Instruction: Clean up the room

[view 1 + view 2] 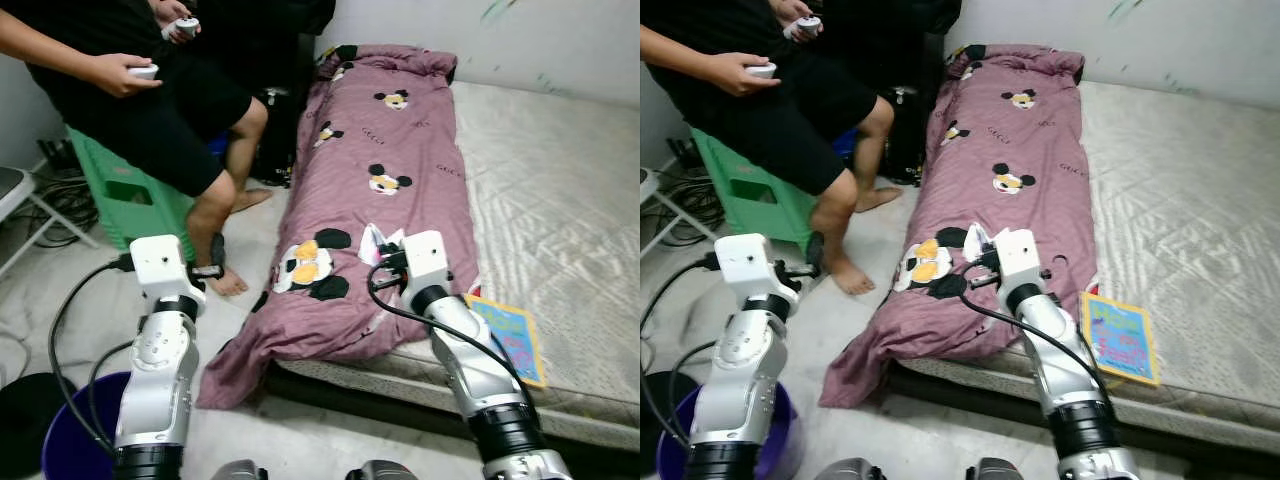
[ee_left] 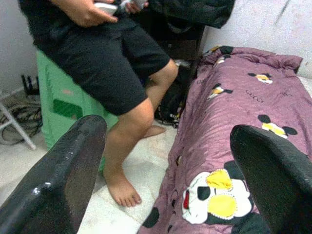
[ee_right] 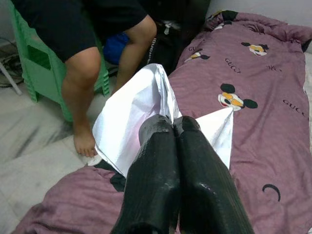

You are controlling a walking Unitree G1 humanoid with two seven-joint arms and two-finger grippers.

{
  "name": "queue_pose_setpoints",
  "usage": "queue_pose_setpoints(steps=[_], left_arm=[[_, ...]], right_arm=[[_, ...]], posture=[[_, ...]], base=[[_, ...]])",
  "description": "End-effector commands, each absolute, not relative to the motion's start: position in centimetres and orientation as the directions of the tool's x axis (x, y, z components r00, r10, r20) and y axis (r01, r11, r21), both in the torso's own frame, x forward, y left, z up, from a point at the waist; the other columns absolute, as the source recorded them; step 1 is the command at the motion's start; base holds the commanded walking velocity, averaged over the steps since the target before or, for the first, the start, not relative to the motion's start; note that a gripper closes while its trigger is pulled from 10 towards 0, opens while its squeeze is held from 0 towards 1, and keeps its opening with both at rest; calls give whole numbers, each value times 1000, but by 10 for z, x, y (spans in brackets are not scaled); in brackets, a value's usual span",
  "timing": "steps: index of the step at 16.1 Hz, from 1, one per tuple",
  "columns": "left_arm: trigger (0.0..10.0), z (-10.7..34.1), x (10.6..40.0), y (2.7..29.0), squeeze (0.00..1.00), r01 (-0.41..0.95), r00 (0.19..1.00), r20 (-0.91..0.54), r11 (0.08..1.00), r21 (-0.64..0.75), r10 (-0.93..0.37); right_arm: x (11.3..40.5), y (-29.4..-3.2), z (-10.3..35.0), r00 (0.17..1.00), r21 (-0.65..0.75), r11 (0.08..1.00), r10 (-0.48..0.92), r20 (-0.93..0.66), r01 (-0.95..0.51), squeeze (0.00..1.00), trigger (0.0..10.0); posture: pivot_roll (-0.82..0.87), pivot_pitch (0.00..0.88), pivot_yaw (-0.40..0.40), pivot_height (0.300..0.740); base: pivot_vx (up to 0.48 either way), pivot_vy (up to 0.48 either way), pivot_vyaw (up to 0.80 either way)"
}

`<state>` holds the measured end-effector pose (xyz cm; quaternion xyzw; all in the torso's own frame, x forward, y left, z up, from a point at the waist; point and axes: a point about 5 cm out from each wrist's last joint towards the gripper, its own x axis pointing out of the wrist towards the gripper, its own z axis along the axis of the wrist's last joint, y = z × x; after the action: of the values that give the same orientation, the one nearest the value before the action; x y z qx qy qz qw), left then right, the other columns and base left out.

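My right gripper (image 3: 175, 127) is shut on a crumpled white paper sheet (image 3: 131, 112), held just above the purple cartoon-print blanket (image 1: 390, 150) on the bed. In the left eye view the white paper (image 1: 374, 243) sticks up in front of the right wrist. My left gripper (image 2: 170, 161) is open, raised over the floor beside the bed, with nothing between its fingers (image 2: 73, 170). A purple bucket (image 1: 75, 435) stands on the floor under my left arm.
A person sits on a green stool (image 1: 130, 195), holding controllers, with bare feet (image 1: 228, 282) on the floor near the bed. A colourful book (image 1: 510, 335) lies on the mattress edge (image 1: 560, 200). Cables and a folding chair leg (image 1: 45, 215) are at far left.
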<state>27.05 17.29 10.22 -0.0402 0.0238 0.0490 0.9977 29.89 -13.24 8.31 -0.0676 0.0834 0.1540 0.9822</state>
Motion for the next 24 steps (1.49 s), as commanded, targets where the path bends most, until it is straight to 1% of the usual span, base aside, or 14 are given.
queue_pose_setpoints(steps=[1,6,8,17,19,22,24], left_arm=[[10000,97,268,175,0,-111,992,-74,991,-68,106],[10000,97,267,169,0,-88,994,-68,992,-91,82],[10000,97,267,168,0,-76,995,-68,991,-112,69],[10000,97,268,167,0,-74,995,-70,991,-108,67],[10000,98,268,165,0,-69,996,-67,989,-133,60],[10000,100,268,163,0,-50,998,-51,993,-108,44],[10000,102,269,169,0,-80,996,-42,994,-73,78]], right_arm=[[301,-127,89,935,-120,934,317,-158,-337,0,10000],[302,-127,88,931,-114,930,329,-159,-348,0,10000],[301,-124,92,928,-138,920,349,-133,-366,0,10000],[302,-124,92,927,-137,919,353,-130,-370,0,10000],[302,-123,92,927,-142,918,355,-124,-370,0,10000],[302,-123,92,927,-140,918,355,-124,-370,0,10000],[302,-123,93,926,-143,917,357,-120,-372,0,10000]], posture=[[-81,0,-29,740],[-75,0,-34,740],[-75,0,-33,740],[-79,0,-34,740],[-80,0,-32,740],[-82,0,-30,740],[-78,0,-27,740]], base=[[0,0,800],[0,0,800],[0,0,800],[0,0,800],[0,0,800],[0,0,800],[0,0,800]])
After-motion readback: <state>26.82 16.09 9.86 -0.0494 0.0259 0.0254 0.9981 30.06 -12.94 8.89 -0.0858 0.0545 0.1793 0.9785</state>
